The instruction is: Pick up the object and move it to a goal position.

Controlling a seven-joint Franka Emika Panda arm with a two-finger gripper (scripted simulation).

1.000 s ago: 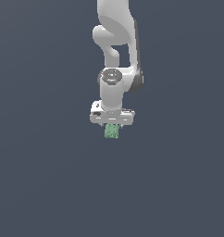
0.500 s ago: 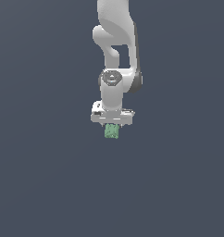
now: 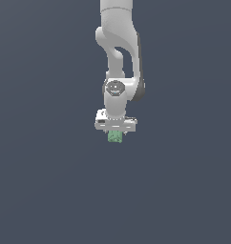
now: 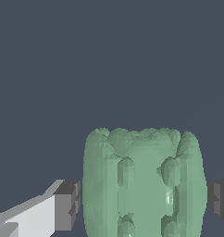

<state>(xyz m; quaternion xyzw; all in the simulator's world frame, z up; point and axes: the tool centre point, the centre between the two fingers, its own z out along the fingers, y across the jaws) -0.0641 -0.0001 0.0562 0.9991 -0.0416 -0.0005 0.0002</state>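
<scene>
The object is a small pale mint-green bumpy blob (image 3: 115, 137). It rests on the surface just under my white gripper (image 3: 115, 135) in the middle of the exterior view. In the wrist view the blob (image 4: 142, 183) fills the space between my two dark finger pads (image 4: 67, 203), which stand at its two sides. My gripper is open around it. The arm reaches straight down from above.
The background is a plain dark grey surface (image 3: 50, 181) with no other objects, edges or markers in view.
</scene>
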